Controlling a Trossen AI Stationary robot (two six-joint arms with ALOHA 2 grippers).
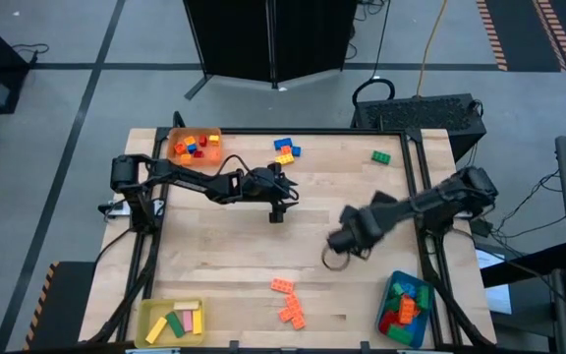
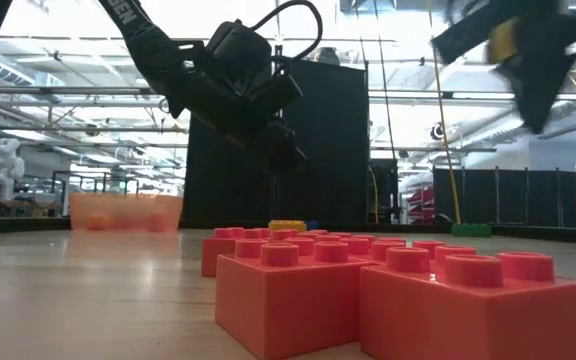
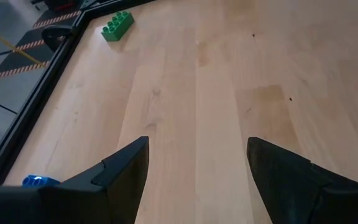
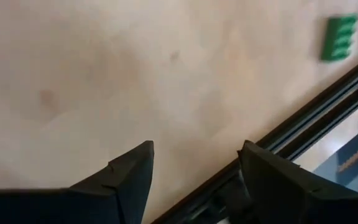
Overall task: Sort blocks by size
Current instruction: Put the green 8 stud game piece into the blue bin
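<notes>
Orange tray [image 1: 196,147]: small red/yellow blocks [image 1: 194,147]. Yellow tray [image 1: 171,322]: long bars [image 1: 179,323]. Blue tray [image 1: 407,307]: mixed blocks [image 1: 402,308]. Both jaws released, empty.

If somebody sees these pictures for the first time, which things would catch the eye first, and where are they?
Probably the two dark arms over the pale wooden table: the left gripper hangs near the middle, the right gripper right of centre, both with fingers open and empty. Next come the colours: an orange tray at the far left corner, a yellow tray and a blue tray at the near corners, and loose orange blocks near the front edge.
</notes>
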